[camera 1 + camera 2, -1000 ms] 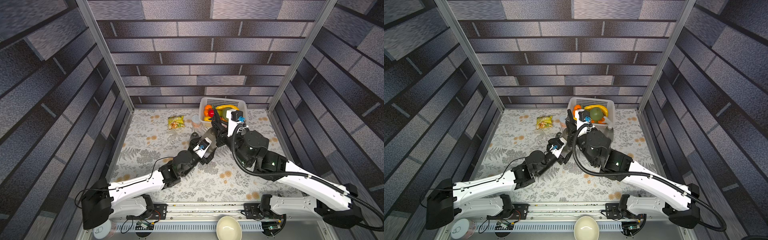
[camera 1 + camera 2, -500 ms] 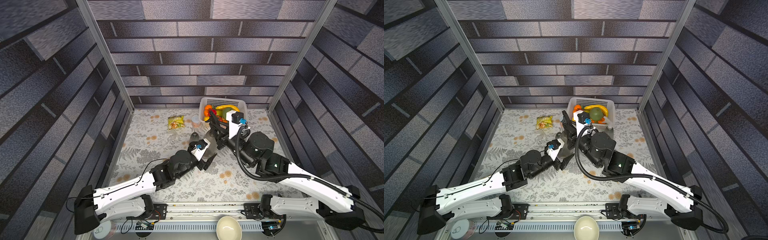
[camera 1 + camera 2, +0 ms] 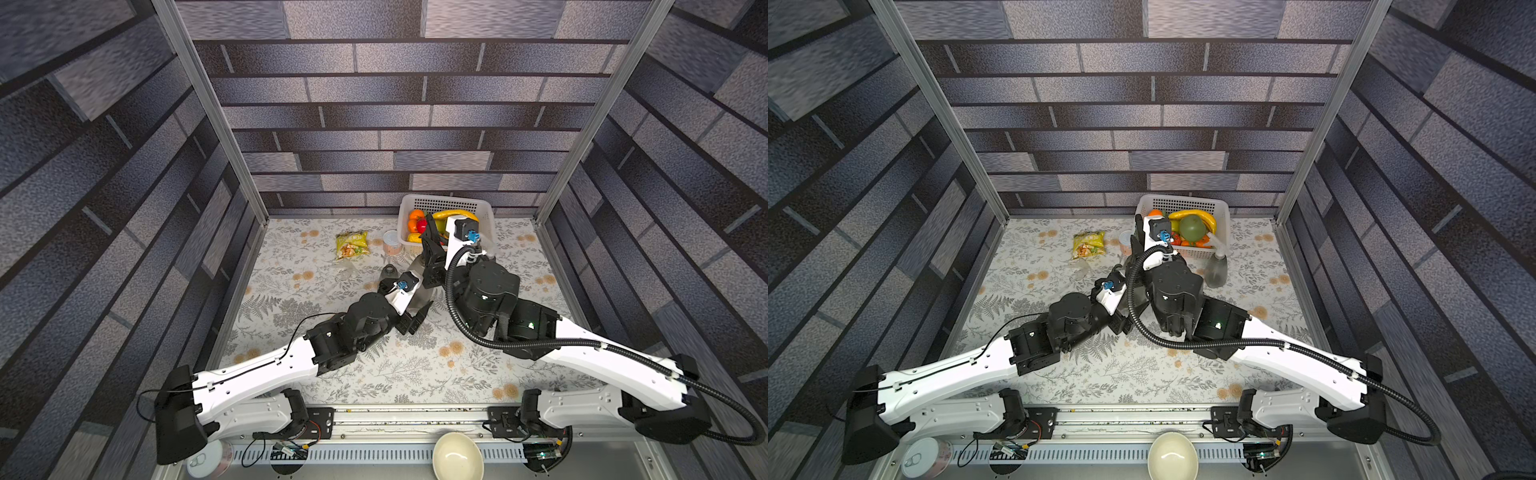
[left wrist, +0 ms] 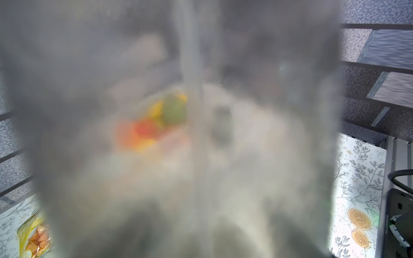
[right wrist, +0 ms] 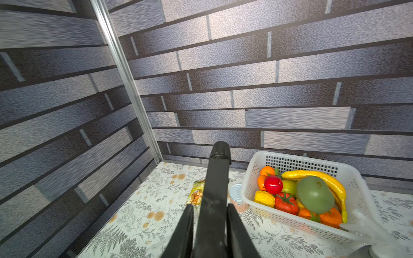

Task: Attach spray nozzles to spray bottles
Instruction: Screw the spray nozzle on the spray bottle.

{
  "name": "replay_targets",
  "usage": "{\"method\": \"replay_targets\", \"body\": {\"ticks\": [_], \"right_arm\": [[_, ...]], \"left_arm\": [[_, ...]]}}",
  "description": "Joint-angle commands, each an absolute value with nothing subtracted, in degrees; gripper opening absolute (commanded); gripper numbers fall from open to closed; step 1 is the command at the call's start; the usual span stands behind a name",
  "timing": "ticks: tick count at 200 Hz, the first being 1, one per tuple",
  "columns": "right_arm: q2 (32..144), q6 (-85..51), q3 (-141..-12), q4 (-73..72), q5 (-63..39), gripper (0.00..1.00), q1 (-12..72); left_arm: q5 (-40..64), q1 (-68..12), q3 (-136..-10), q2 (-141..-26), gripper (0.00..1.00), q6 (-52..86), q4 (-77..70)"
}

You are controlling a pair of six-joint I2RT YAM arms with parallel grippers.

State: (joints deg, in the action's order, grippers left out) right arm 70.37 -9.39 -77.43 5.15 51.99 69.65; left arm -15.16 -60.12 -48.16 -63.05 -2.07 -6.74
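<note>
Left wrist view: smoky bottle (image 4: 156, 145) fills the lens, smooth translucent grey plastic, with what I read as a pale straight dip tube (image 4: 192, 67) inside. The left jaws are hidden here but look spread around its wide body. Right wrist view: right gripper (image 5: 210, 207) jaws clenched on the black nozzle (image 5: 218, 169), glossy hard plastic, slim body running past the fingertips to a rounded end. Top view: left gripper (image 3: 417, 311) and bottle sit over the floral surface (image 3: 415, 374) just beneath the right jaws, so nozzle and neck look near coaxial; next move is likely press down, then twist.

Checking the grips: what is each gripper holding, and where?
Right gripper: black spray nozzle, pinched across its head. Left gripper: grey bottle, around its body.
</note>
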Motion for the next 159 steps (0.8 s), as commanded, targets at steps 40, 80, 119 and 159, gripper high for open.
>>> {"method": "replay_targets", "body": {"ticks": [40,80,119,159], "right_arm": [[75.9,-12.0,-80.4,21.4,58.0,0.32,71.1],[73.0,-11.8,-82.7,23.9,52.7,0.47,71.1],[70.3,-11.0,-84.0,26.0,48.9,0.53,71.1],[69.2,-10.5,-85.7,28.2,46.2,0.57,71.1]], "left_arm": [[-20.9,-59.3,-53.6,-62.3,0.66,-2.0,-19.3],[-18.5,-59.2,-49.8,-61.5,0.66,-3.7,-19.2],[-16.6,-59.2,-47.1,-60.9,0.66,-3.8,-19.2],[-16.8,-59.1,-46.7,-61.0,0.67,-3.6,-19.2]]}}
